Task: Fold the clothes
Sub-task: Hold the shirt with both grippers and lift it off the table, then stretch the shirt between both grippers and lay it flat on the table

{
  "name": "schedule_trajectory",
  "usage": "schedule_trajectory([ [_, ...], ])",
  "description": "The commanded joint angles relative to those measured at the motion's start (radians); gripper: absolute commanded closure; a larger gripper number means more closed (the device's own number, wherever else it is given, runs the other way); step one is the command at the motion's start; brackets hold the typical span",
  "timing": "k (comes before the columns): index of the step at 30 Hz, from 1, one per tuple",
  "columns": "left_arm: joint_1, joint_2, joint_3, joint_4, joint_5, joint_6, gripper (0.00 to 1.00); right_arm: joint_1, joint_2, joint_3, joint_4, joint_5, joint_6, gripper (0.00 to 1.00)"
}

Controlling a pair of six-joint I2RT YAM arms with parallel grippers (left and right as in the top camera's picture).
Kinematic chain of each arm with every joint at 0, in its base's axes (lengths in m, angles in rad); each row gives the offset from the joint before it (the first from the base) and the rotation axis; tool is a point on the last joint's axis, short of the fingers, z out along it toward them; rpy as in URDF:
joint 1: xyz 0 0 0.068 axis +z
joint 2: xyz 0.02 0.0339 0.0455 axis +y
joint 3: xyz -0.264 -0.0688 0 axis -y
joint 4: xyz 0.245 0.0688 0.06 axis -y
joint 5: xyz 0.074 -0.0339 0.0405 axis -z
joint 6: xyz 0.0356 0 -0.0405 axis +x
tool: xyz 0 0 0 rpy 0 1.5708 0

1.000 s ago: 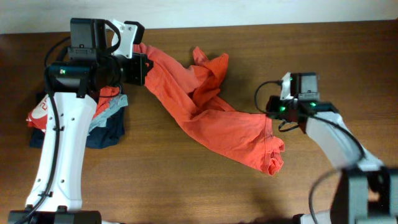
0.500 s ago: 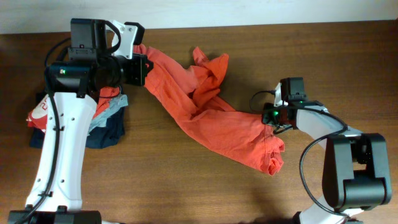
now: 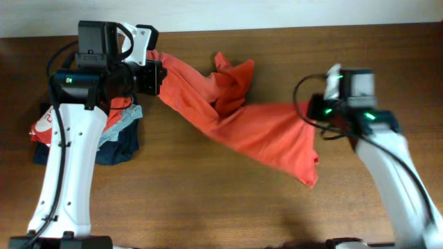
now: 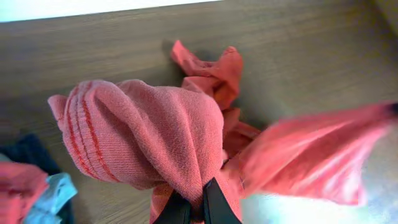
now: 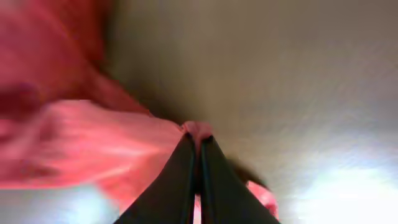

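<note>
The orange-red T-shirt (image 3: 259, 131) hangs stretched between my two grippers above the table, bunched and twisted, with its print hidden. My left gripper (image 3: 160, 75) is shut on a ribbed edge of the shirt at the back left; in the left wrist view the fabric (image 4: 155, 137) bulges over the shut fingers (image 4: 196, 202). My right gripper (image 3: 315, 114) is shut on the shirt's other end at the right; in the right wrist view the blurred cloth (image 5: 81, 143) runs from the closed fingertips (image 5: 198, 140). A loose part (image 3: 232, 72) lies on the table at the back.
A pile of folded garments, red, grey and navy (image 3: 114, 135), lies at the left under my left arm. The wooden table (image 3: 208, 200) runs to a pale wall at the back.
My right gripper has lifted and moved right and back with the shirt's end. The shirt has been pulled up off the table and stretched tighter. The left arm has barely moved.
</note>
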Motion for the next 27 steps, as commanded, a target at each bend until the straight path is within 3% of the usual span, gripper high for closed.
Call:
schedule_trajectory([
  [1, 0.003, -0.101, 0.003, 0.006, -0.074, 0.001, 0.99, 0.004, -0.175, 0.045, -0.008, 0.120, -0.013, 0.96],
  [10, 0.003, -0.224, 0.003, 0.003, -0.160, 0.001, 0.99, 0.004, -0.380, 0.057, -0.039, 0.281, -0.008, 0.96],
  [27, 0.002, -0.544, 0.084, -0.005, -0.164, -0.004, 0.99, 0.004, -0.630, 0.288, -0.076, 0.285, -0.006, 0.96],
])
